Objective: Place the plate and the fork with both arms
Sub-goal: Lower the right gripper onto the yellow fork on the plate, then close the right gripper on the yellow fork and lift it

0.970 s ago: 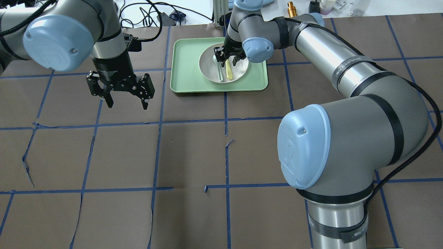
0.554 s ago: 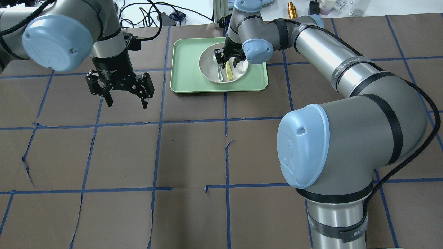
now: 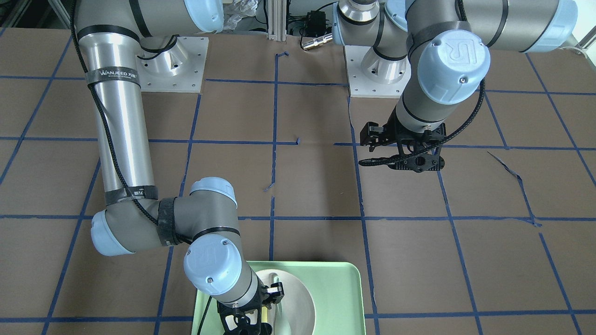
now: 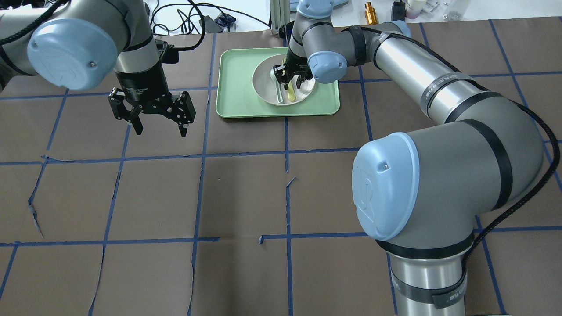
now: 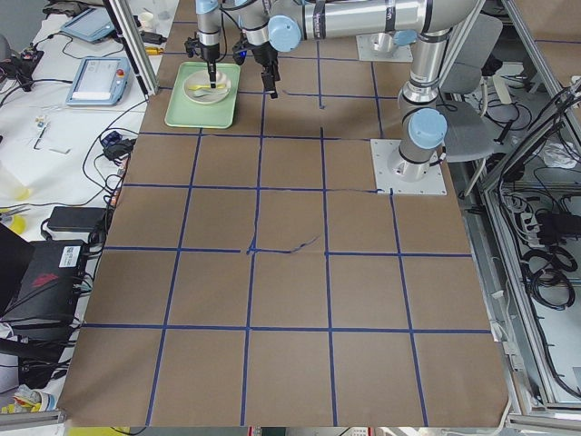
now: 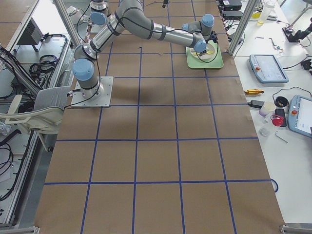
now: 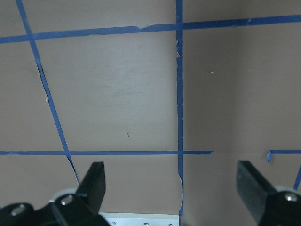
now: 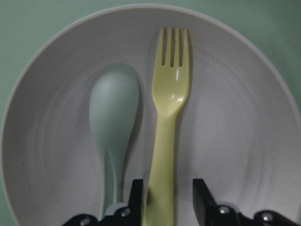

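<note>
The white plate (image 4: 268, 83) lies in the mint-green tray (image 4: 237, 79) at the table's far side. In it lie the pale yellow fork (image 4: 291, 91) and a grey-green spoon (image 4: 279, 93), side by side. My right gripper (image 4: 290, 79) is down in the plate. In the right wrist view its fingers (image 8: 202, 202) straddle the fork (image 8: 171, 94) handle. The jaws are narrowly open: one finger is at the handle and a small gap shows on the other side. The spoon (image 8: 113, 113) lies just beside them. My left gripper (image 4: 153, 118) hangs open and empty over bare table, left of the tray.
Brown paper with blue tape lines covers the table. The tray's raised rim (image 3: 335, 288) surrounds the plate (image 3: 298, 298). Cables and small items lie beyond the table's far edge (image 4: 197, 17). The right arm's elbow (image 4: 439, 184) bulks over the near right.
My right gripper has sunk lower into the plate and its fingers have narrowed around the fork handle. My left gripper has barely moved.
</note>
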Robot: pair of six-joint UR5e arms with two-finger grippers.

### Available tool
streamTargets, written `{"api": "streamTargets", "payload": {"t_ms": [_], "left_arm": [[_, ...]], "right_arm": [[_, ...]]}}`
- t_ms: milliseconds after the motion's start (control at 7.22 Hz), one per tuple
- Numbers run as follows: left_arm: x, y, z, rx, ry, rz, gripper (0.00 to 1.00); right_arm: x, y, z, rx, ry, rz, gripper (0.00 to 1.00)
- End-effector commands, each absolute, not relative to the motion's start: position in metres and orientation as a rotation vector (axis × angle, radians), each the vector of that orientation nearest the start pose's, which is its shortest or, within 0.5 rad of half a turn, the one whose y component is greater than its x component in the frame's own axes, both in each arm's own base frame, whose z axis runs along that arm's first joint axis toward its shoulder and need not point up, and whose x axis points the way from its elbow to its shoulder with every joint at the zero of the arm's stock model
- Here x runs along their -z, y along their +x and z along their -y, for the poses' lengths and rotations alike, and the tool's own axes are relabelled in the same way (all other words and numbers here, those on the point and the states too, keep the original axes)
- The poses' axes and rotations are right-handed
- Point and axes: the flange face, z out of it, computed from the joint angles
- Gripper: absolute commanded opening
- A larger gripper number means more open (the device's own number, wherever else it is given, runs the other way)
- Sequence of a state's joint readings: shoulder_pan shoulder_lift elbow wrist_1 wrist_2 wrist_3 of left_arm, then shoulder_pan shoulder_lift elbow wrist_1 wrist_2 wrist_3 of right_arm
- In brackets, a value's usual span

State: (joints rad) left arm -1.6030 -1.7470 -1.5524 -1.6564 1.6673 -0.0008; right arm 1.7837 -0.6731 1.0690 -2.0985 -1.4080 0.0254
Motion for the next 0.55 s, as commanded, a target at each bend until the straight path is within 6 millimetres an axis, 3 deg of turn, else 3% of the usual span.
{"api": "streamTargets", "payload": {"t_ms": [0,277,416], "left_arm": [[-0.401,-0.141,0.531,-0.350,0.073,-3.021,1.00],[-0.405,-0.141,0.531,-0.315,0.074,-3.024,1.00],[-0.405,-0.141,0.531,-0.315,0.074,-3.024,1.00]], "right_arm": [[-0.195,0.315,0.756,0.170,-0.286,-2.947,0.02],[-0.210,0.316,0.753,0.181,-0.271,-2.943,0.00],[-0.207,0.316,0.752,0.170,-0.241,-2.947,0.00]]}}
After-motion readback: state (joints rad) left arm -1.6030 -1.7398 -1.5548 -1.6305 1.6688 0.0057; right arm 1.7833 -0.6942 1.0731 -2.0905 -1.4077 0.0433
